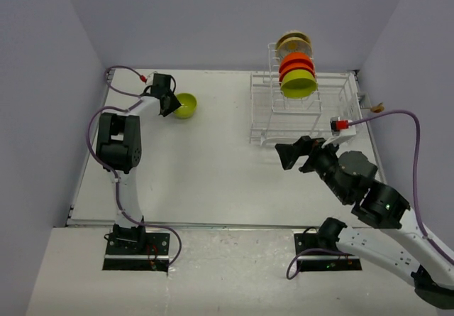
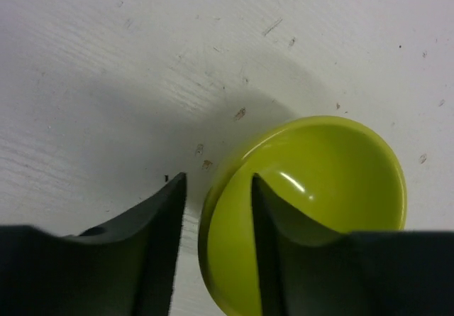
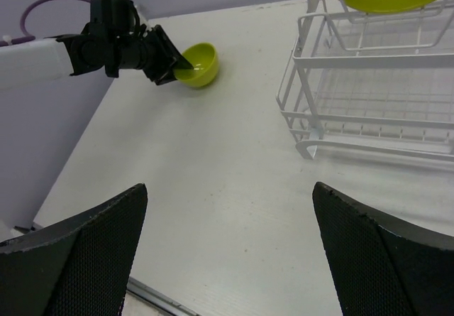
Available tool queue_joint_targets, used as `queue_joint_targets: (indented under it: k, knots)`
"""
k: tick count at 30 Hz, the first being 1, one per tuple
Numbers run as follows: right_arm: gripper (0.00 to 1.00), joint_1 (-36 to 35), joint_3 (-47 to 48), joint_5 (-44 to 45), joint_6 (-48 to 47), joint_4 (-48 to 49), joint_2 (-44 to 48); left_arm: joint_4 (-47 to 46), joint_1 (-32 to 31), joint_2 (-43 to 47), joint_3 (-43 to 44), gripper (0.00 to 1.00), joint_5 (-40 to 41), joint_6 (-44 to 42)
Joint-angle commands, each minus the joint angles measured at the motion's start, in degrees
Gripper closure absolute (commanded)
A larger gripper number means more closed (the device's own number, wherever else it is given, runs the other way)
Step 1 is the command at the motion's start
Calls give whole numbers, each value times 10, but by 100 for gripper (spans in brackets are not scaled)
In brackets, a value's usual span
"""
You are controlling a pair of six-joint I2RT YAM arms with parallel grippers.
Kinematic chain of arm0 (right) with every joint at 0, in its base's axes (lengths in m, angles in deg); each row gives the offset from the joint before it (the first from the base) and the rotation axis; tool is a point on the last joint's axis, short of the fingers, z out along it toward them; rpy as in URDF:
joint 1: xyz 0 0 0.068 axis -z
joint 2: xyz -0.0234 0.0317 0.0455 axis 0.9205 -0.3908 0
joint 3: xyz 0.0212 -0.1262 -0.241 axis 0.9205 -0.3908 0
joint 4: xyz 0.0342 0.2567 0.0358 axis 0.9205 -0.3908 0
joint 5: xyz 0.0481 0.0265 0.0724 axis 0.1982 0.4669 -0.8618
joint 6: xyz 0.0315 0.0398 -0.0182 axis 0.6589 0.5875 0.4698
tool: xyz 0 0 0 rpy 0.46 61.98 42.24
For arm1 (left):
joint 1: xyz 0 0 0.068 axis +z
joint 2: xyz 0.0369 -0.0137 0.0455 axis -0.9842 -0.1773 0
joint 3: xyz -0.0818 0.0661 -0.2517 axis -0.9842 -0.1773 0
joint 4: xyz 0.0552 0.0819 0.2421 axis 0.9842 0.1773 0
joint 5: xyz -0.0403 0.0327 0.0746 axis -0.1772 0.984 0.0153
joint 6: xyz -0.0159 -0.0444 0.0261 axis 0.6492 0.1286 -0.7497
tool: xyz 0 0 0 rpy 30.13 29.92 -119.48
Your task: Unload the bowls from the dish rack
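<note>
Between left gripper (image 2: 218, 182) fingers, bowl (image 2: 333, 181) rim.

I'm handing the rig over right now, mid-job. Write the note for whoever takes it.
Left gripper: open, jaws straddling the rim of the small lime-green bowl, which sits upright on the white table, far left.
Right gripper: wide open, empty, hovering in front of the white wire dish rack.
Done: one bowl out.
Left: cream patterned bowl, glossy orange-red bowl (perhaps two), second lime-green bowl, all on edge in the rack.
</note>
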Motion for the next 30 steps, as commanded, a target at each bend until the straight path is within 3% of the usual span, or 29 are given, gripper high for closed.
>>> queue_joint_targets:
  k: [1, 2, 3, 5, 11, 13, 18, 19, 22, 27, 30]
  knots:
    - [1, 33, 14, -94, 25, 43, -33, -18, 7, 8, 2, 51, -4, -5]
    - [1, 36, 14, -94, 30, 47, -36, -14, 7, 15, 2, 43, -3, -3]
    - [1, 43, 14, -89, 41, 55, -37, -7, 8, 20, 1, 20, -3, 0]
    - [1, 49, 16, -82, 48, 63, -35, 7, 8, 46, -1, 0, 2, 10]
    - [1, 70, 67, -108, 57, 75, -82, 42, 8, 166, -47, 0, -1, 50]
    - [1, 109, 83, -138, 75, 81, -121, 51, 7, 213, -79, 0, -1, 63]
    - [1, 302, 86, -368, 200, 169, -176, 44, -21, 455, -198, 0, -54, 29]
    - [1, 319, 80, -368, 222, 184, -176, 41, -39, 539, -218, 0, -52, 0]
    - [1, 360, 58, -330, 303, 224, -182, 64, -141, 674, -264, 0, -6, -48]
    - [4, 399, 21, -297, 394, 348, -201, 183, -146, 781, -288, 0, 8, -114]
    - [8, 419, 17, -284, 449, 364, -238, 213, -146, 817, -296, 0, -12, -161]
